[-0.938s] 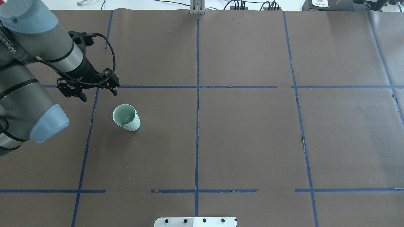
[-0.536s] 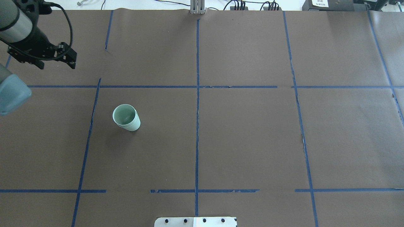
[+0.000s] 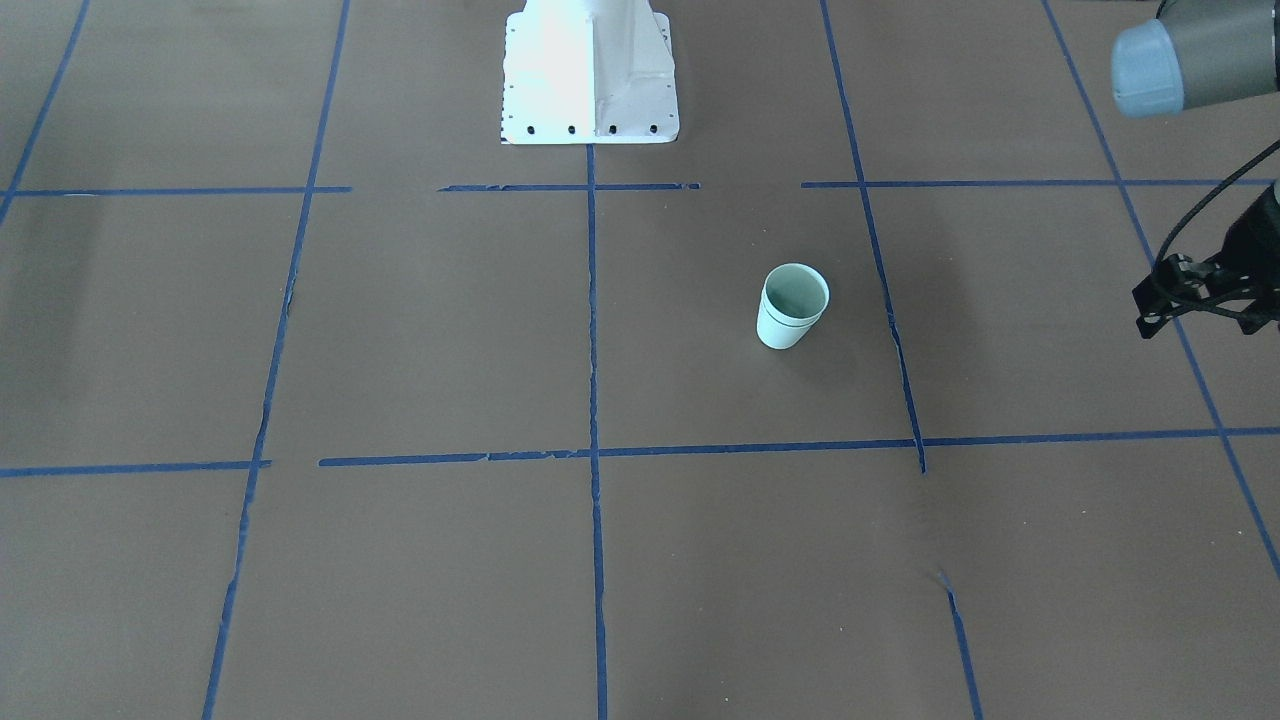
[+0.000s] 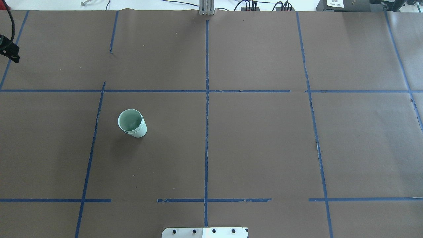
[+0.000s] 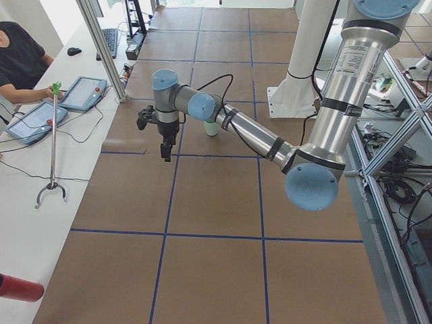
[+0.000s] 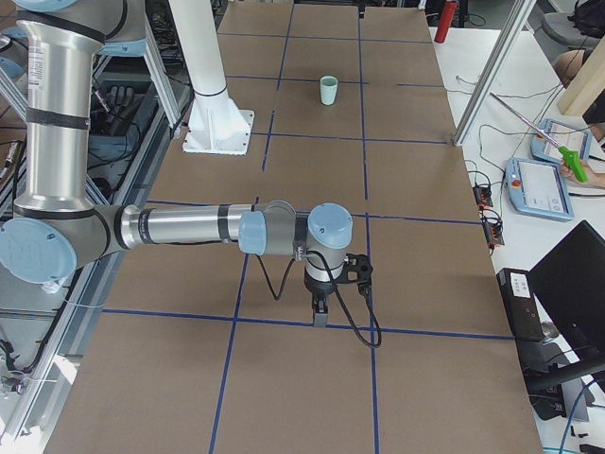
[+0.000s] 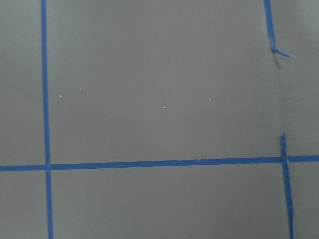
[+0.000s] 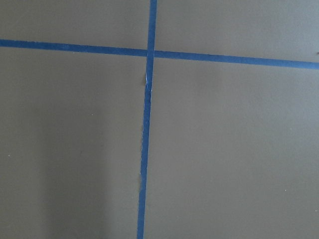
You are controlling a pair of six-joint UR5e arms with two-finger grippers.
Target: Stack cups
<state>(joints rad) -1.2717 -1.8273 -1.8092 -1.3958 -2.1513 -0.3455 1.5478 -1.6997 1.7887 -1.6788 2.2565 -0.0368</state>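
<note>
The two pale mint-green cups (image 4: 132, 123) stand nested one inside the other, upright, on the brown table left of the middle. They also show in the front view (image 3: 791, 308), the left side view (image 5: 212, 128) and the right side view (image 6: 328, 90). My left gripper (image 3: 1200, 322) is far from them at the table's left end, open and empty; only a small dark piece of it shows at the overhead view's edge. My right gripper (image 6: 320, 317) hangs over the table's right end, far from the cups; I cannot tell whether it is open or shut.
Blue tape lines (image 4: 207, 99) divide the brown table cover into squares. The white robot base plate (image 3: 590, 90) sits at the robot's side of the table. Tablets (image 5: 84, 92) and a grabber stick (image 5: 52, 145) lie on the operators' bench.
My left arm has pulled back from beside the cups, up and to the left, almost out of the overhead view. The nested cups have not moved.
</note>
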